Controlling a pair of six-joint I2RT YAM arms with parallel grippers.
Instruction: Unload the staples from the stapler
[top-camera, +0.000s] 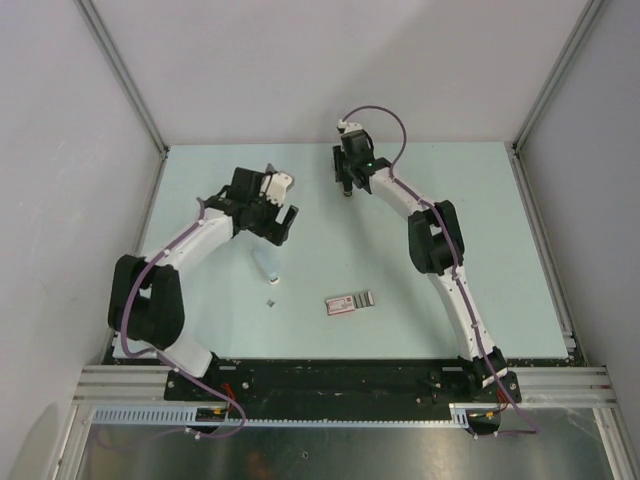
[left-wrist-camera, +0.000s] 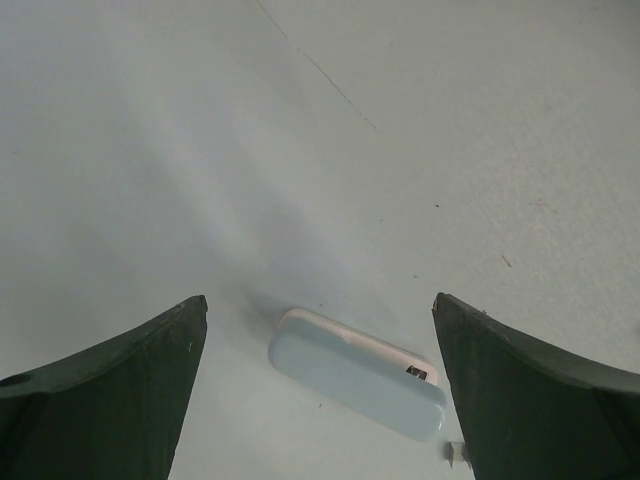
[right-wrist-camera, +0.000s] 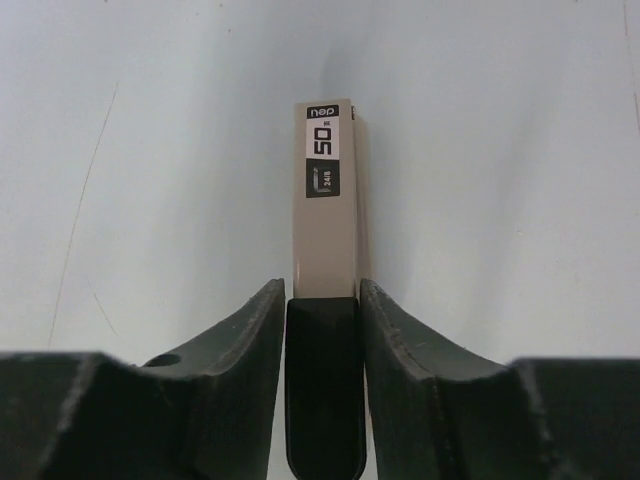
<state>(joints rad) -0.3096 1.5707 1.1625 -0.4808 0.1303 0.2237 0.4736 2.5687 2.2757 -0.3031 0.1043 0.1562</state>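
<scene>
My right gripper (right-wrist-camera: 322, 290) is shut on the stapler (right-wrist-camera: 325, 220), gripping its black part, with the cream-beige body and its "50" label sticking out ahead above the table. In the top view this gripper (top-camera: 346, 186) hangs at the back centre. My left gripper (left-wrist-camera: 320, 300) is open and empty, hovering above a pale silvery-white oblong piece (left-wrist-camera: 355, 372) that lies flat between the fingers' lines. I cannot tell whether this piece is the staples strip. It also shows in the top view (top-camera: 267, 268), just in front of the left gripper (top-camera: 283, 222).
A tiny metallic bit (left-wrist-camera: 457, 453) lies beside the pale piece, also visible in the top view (top-camera: 271, 301). A flat pink-and-grey box (top-camera: 350, 302) lies near the table's front centre. Grey walls enclose the pale table (top-camera: 480, 250).
</scene>
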